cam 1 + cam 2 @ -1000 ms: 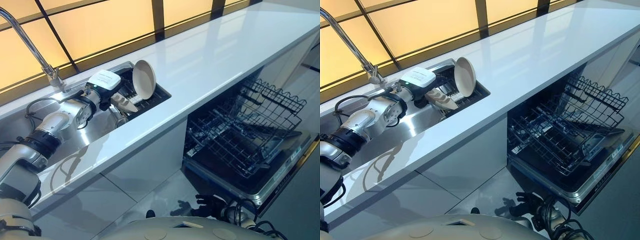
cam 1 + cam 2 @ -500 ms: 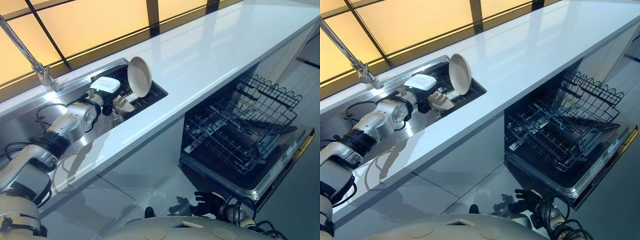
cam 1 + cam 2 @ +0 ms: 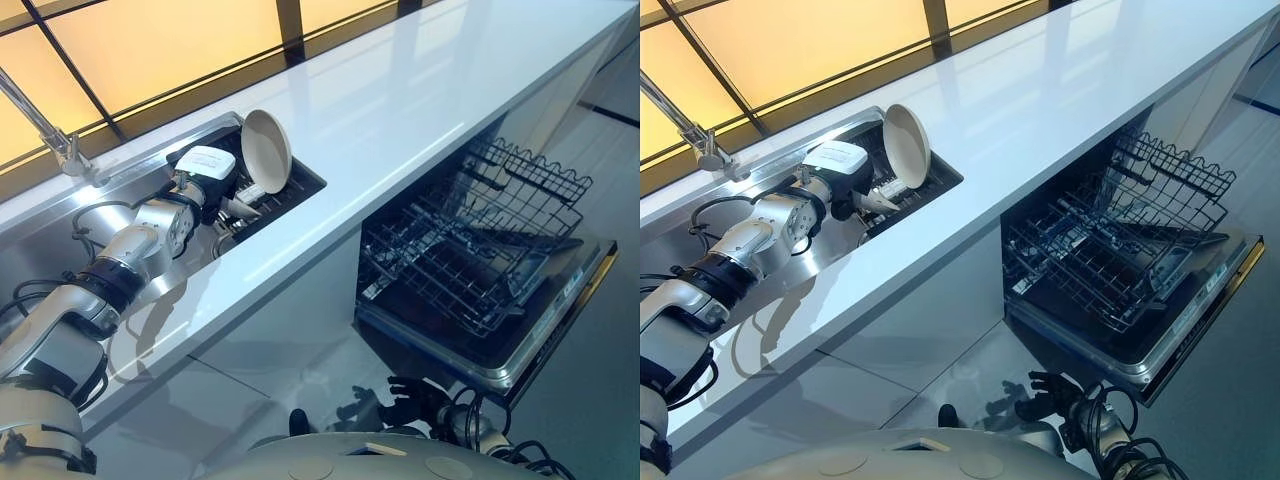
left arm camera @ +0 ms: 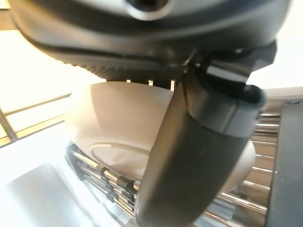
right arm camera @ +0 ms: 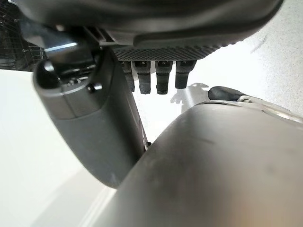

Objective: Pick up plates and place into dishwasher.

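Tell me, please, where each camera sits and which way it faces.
Left eye view: on the head, looking down at the countertop, sink and open dishwasher; left arm enters.
Right eye view: same scene, offset.
Left wrist view: on the left arm, past the left robot hand at the plate.
Right wrist view: on the right arm, past the right robot hand toward the floor.
Shared: the plate.

White countertop (image 3: 400,110), inset sink (image 3: 60,235), plate (image 3: 266,150) upright in rack (image 3: 290,190)

The left hand (image 3: 232,196) is at the side of the plate (image 3: 266,150) in the sink rack (image 3: 290,188), its fingertips hidden (grip unreadable); the faucet (image 3: 45,130) is cut off at the far left edge. The right hand (image 3: 412,396) is small and dark near the floor.
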{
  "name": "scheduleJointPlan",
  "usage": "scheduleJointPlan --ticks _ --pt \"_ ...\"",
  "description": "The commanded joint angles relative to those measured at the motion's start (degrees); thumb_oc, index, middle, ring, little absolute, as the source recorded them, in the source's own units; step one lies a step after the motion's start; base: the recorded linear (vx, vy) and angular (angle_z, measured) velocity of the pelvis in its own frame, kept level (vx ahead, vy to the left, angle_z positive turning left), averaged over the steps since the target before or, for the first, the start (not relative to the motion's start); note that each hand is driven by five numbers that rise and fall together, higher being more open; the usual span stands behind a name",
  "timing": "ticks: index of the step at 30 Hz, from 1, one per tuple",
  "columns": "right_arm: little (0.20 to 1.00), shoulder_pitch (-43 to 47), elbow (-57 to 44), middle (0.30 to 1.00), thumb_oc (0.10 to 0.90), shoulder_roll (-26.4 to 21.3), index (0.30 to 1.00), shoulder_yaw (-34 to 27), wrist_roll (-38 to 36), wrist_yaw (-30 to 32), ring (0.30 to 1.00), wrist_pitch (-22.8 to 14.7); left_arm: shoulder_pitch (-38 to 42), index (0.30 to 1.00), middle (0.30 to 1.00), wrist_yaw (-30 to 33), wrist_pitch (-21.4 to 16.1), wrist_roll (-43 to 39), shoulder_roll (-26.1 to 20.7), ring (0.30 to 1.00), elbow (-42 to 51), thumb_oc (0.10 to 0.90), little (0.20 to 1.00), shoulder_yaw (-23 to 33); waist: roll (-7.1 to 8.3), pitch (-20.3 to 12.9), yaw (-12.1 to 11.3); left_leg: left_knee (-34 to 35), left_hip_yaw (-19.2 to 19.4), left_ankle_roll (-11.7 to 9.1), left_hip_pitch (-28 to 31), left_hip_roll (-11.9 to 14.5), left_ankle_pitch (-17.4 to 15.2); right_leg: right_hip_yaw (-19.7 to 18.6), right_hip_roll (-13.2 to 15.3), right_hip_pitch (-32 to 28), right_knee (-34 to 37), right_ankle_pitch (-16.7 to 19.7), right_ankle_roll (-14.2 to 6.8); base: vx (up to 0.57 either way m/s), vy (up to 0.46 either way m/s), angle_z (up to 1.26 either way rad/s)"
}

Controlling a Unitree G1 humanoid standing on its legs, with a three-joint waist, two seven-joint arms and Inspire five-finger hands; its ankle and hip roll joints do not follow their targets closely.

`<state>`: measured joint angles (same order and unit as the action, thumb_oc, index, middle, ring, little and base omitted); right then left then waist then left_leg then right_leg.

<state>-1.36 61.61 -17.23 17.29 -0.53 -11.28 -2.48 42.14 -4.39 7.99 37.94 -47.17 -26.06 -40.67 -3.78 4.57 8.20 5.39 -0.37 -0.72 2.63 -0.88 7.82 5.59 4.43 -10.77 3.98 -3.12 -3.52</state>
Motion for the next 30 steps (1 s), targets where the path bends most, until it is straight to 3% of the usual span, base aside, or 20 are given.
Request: scheduleJointPlan --ticks 1,8,11,14,19,21,28,30 --pt "0.900 -3.9 -1.0 0.900 0.800 -4.2 0.900 3.6 3.2 0.3 0.900 -0.1 12.0 0.300 0.300 5.7 2.1 2.2 -4.4 0.300 -2.0 0.100 0.200 4.5 -0.28 1.1 -0.9 -0.9 4.2 2.1 4.5 -4.9 -9.0 -0.8 -0.2 6.3 -2.7 4.2 -3.5 -0.04 0.022 0.00" --pt "0.900 -4.1 -8.9 0.900 0.800 -5.3 0.900 3.1 0.5 0.5 0.900 -0.6 10.3 0.300 0.300 9.5 1.9 -2.9 -6.6 0.300 4.0 0.100 0.200 7.1 0.26 0.9 -1.5 -0.8 3.9 1.9 4.7 -4.8 -9.0 -0.2 0.0 5.9 -2.2 4.5 -3.6 -0.04 0.006 0.01" --pt "0.900 -5.2 -28.5 0.900 0.800 -7.3 0.900 2.9 -4.8 -2.1 0.900 5.5 6.8 0.300 0.300 10.7 1.4 -3.5 -9.0 0.300 10.3 0.100 0.200 11.6 1.13 1.1 -1.7 -0.9 3.5 2.0 4.4 -4.8 -8.4 -0.1 0.1 6.3 -2.4 5.0 -3.3 -0.11 -0.028 0.06" --pt "0.900 -6.4 -36.4 0.900 0.800 -8.3 0.900 2.2 -8.1 -4.5 0.900 5.9 4.4 0.300 0.300 11.5 0.7 -4.0 -10.6 0.300 13.5 0.100 0.200 14.3 1.40 1.1 -1.7 -0.7 3.2 2.0 4.7 -4.8 -8.9 -0.1 0.0 5.9 -2.2 4.6 -3.2 -0.03 -0.010 0.04" --pt "0.900 -8.2 -50.1 0.900 0.800 -8.6 0.900 -1.7 -19.2 -13.8 0.900 7.6 -0.9 0.300 0.300 14.0 -3.0 -5.7 -12.6 0.300 17.0 0.100 0.200 19.1 2.01 0.8 -1.9 -0.5 3.1 1.9 4.8 -4.5 -8.7 0.2 -0.1 5.8 -2.4 4.2 -3.2 -0.05 -0.026 0.01" --pt "0.900 -8.5 -53.6 0.900 0.800 -8.7 0.900 -3.2 -21.9 -16.2 0.900 6.4 -2.9 0.300 0.300 15.6 -4.9 -6.2 -13.0 0.300 18.1 0.100 0.200 20.2 2.37 0.7 -2.2 -0.4 3.2 1.8 4.9 -4.3 -8.7 0.5 -0.1 5.8 -2.6 4.0 -3.2 -0.06 -0.048 0.02" --pt "0.900 -7.8 -63.7 0.900 0.800 -12.2 0.900 -12.3 -26.4 -10.0 0.900 3.4 -7.4 0.300 0.300 20.4 -8.1 -9.4 -16.5 0.300 21.7 0.100 0.200 24.9 2.94 -0.1 -2.4 -0.4 3.8 1.7 4.4 -3.7 -8.0 0.8 -0.2 6.4 -3.0 4.5 -3.2 -0.06 -0.038 0.03" --pt "0.900 -7.8 -67.0 0.900 0.800 -13.0 0.900 -16.1 -28.2 -8.1 0.900 4.4 -9.4 0.300 0.300 21.1 -8.4 -10.6 -17.8 0.300 23.8 0.100 0.200 28.0 2.95 -0.3 -2.4 -0.4 4.0 1.8 4.5 -3.6 -8.0 0.9 -0.2 6.3 -2.9 4.5 -3.2 -0.05 -0.014 0.00"
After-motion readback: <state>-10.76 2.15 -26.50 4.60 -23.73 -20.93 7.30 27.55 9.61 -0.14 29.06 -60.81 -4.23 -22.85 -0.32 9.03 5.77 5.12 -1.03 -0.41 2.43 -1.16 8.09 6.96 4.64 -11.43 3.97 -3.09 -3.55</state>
